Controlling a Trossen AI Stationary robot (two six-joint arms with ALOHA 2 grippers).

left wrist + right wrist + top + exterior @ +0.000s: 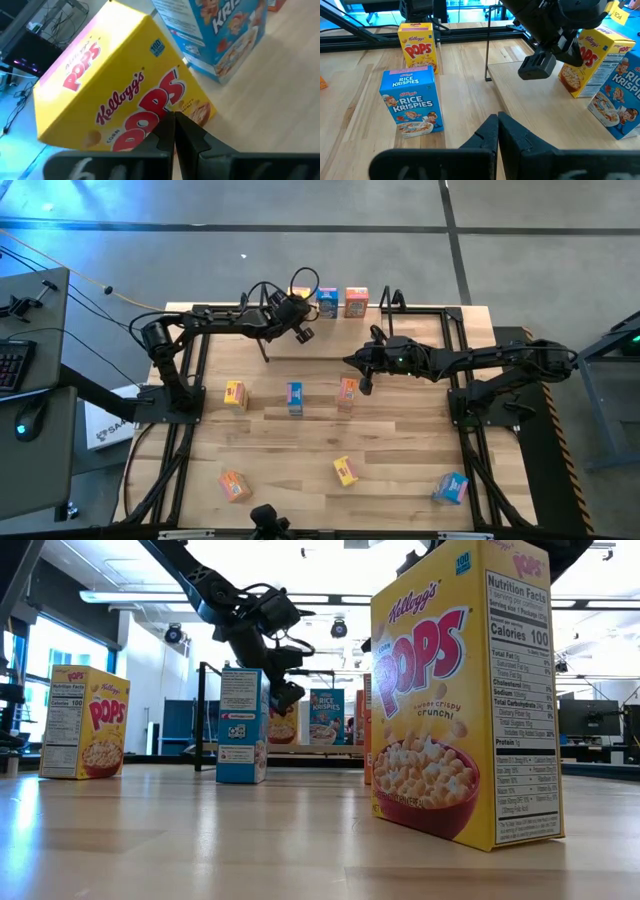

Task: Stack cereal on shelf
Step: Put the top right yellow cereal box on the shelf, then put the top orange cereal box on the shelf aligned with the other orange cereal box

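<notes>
- The left pincer (304,333) hangs over the left end of the shelf (330,340) at the far side of the bench (400,450). Its fingers are pressed together with nothing between them.
- In its own wrist view those closed fingertips (174,131) sit right against the front of a yellow Pops box (120,95), which looks tilted in that view. I cannot tell whether they actually touch it.
- A blue Rice Krispies box (225,35) stands just beside the yellow one on the shelf, and a third, orange box (356,301) stands to the right of it.
- The right pincer (366,385) hovers over the bench just near of the shelf's front edge, close to an orange box (347,392). Its fingers (492,135) are pressed together too, and it carries nothing.
- Six boxes are spread on the bench. In a row across the middle stand a yellow one (235,394), a blue one (295,397) and that orange one by the right pincer.
- Nearer, well apart from each other, sit an orange box (234,485) on the left, a yellow one (345,470) in the middle and a blue one (451,487) on the right.
</notes>
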